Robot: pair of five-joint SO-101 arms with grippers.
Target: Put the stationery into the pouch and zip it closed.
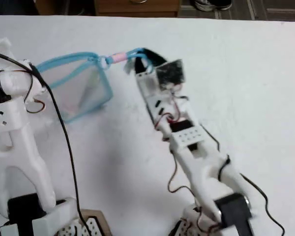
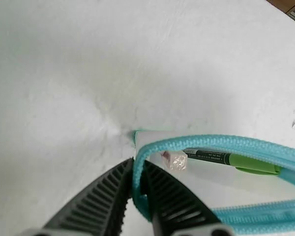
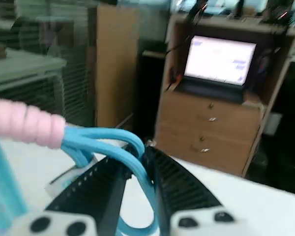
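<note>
A clear pouch [image 1: 78, 91] with blue zipper trim lies on the white table at the left. In the left wrist view, my left gripper [image 2: 138, 164] is shut on the pouch's blue zipper edge [image 2: 211, 145] at one corner. Inside the pouch lie a green pen [image 2: 231, 159] and a small wrapped eraser [image 2: 175, 160]. My right gripper [image 1: 140, 57] is well to the right of the pouch's far right corner. It is shut on the blue cord loop [image 3: 113, 142] that hangs from the zipper pull behind a pink bead [image 1: 119, 57] [image 3: 24, 123].
The left arm's white body [image 1: 12, 128] stands over the pouch's left side, with black cables trailing to the front. The right arm [image 1: 196, 147] stretches diagonally from the front right. White table [image 1: 246, 73] spreads open to the right. A wooden cabinet [image 1: 137, 6] stands beyond the far edge.
</note>
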